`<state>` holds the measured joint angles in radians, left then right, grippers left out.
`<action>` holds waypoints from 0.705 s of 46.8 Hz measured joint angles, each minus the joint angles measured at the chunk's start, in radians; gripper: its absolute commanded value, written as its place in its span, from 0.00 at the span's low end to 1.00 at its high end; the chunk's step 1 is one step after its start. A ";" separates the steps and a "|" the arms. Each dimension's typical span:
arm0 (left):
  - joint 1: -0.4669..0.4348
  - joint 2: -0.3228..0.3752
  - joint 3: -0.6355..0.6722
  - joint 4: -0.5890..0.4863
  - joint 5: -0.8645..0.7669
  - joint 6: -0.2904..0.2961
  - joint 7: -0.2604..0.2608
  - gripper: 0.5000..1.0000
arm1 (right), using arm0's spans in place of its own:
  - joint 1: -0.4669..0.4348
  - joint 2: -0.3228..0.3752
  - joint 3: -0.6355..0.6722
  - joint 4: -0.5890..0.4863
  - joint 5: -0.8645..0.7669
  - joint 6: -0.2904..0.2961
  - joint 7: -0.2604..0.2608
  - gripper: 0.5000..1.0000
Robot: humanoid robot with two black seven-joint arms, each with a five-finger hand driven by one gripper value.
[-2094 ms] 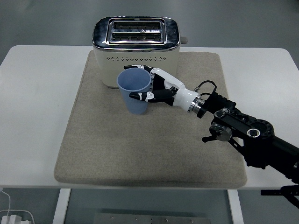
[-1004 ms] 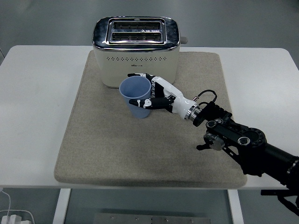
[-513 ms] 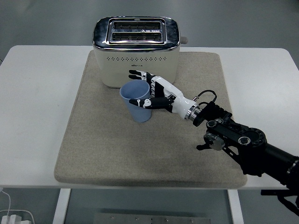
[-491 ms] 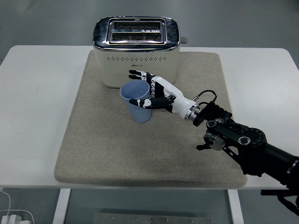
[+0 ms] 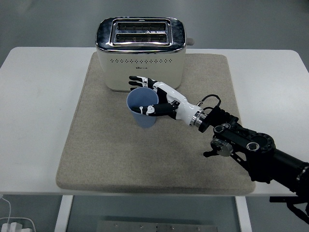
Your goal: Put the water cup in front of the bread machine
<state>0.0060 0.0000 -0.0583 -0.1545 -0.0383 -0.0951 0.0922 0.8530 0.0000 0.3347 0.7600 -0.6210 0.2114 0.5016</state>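
Fingers (image 5: 136,82) of the right hand (image 5: 159,99) are wrapped around the blue water cup (image 5: 143,108), some behind it and the thumb in front, so the cup cannot slip out. The cup leans a little, with its open top tipped toward the camera, and I cannot tell if its bottom is touching the mat yet. It is just in front of the bread machine (image 5: 140,53), near the middle of that machine's front side. That is the spot the task asks for, so the hand seems to be releasing it there. The grey mat (image 5: 96,154) lies on the white counter (image 5: 34,96) and carries both things. To stand the cup up, the hand should straighten it before letting go fully, or it may tip. The left arm is not in the picture.
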 measured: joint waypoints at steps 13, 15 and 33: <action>0.000 0.000 0.000 0.000 0.000 0.000 0.000 1.00 | 0.006 0.000 0.013 -0.001 0.004 -0.004 0.001 0.83; 0.000 0.000 0.000 0.000 0.000 0.000 0.000 1.00 | 0.008 0.000 0.015 -0.001 0.005 -0.004 0.002 0.83; 0.000 0.000 0.000 0.000 0.000 0.000 0.000 1.00 | 0.042 -0.044 0.020 0.001 0.009 0.002 0.006 0.83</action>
<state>0.0062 0.0000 -0.0583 -0.1545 -0.0384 -0.0951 0.0922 0.8952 -0.0443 0.3546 0.7607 -0.6120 0.2133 0.5074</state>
